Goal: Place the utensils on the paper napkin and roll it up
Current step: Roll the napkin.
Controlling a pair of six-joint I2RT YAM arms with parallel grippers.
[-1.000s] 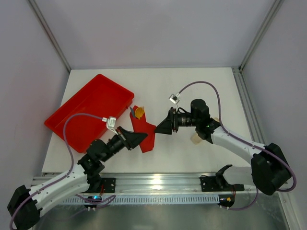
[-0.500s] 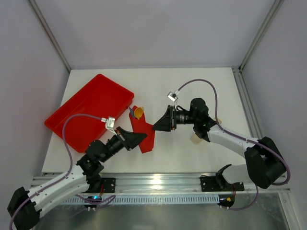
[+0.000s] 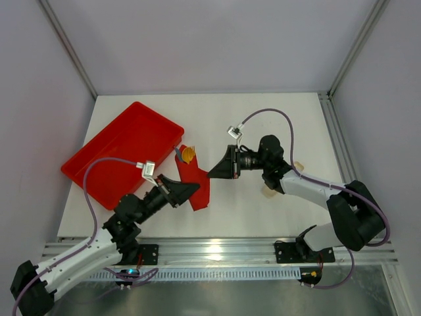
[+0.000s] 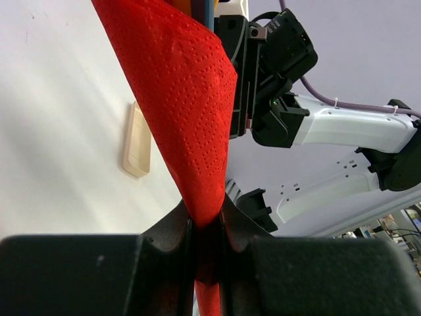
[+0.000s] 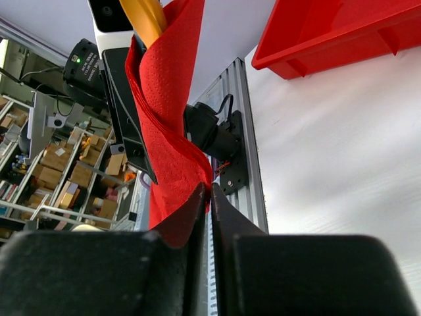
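Observation:
The red paper napkin (image 3: 197, 182) hangs bunched above the table between both grippers. My left gripper (image 3: 195, 189) is shut on its near end, the red paper squeezed between the jaws (image 4: 206, 224). My right gripper (image 3: 211, 174) is shut on the napkin's right edge (image 5: 209, 189). An orange-yellow piece (image 3: 190, 155) and a grey-blue one (image 3: 179, 153) stick out of the napkin's far end; the orange-yellow piece (image 5: 146, 16) also shows in the right wrist view. One pale tan tray (image 3: 268, 191) lies on the table under the right arm, also visible in the left wrist view (image 4: 137, 141).
The big red tray (image 3: 112, 155) sits at the back left, its corner close to the napkin's far end. Another tan bit (image 3: 298, 164) peeks out beside the right arm. A metal rail (image 3: 217, 249) runs along the table's near edge.
My right gripper has moved left to the napkin and its jaws have closed on the napkin's edge. The left gripper keeps its grip and has barely shifted.

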